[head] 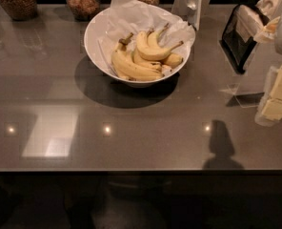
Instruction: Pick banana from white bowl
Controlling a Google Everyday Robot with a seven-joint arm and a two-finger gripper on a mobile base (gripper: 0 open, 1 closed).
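Several bananas lie piled in the white bowl (90,46), which is big, round and deep. Crinkly white paper (126,8) lines it and sticks up past the rim at the back.

The banana (149,52) for the task lies on top of the pile, near the middle. It is pale yellow and bent like a smile, and its long thin stem points up and to the right. In front of it lies the longest banana (131,69), fat and smooth, with a dark stubby stem.

The bowl sits on a shiny grey-brown surface (131,142) that is flat and smooth and shows small spots of light. Three glass jars (82,1) of brown grains stand in a row along the back edge.

The gripper (193,6) is a pale yellow, hard-looking piece at the far right, apart from the bananas. It is spread wide open.

To the right stands a black tilted holder (237,35) — and past it, pale yellow blocks (280,92) are part of the gripper.
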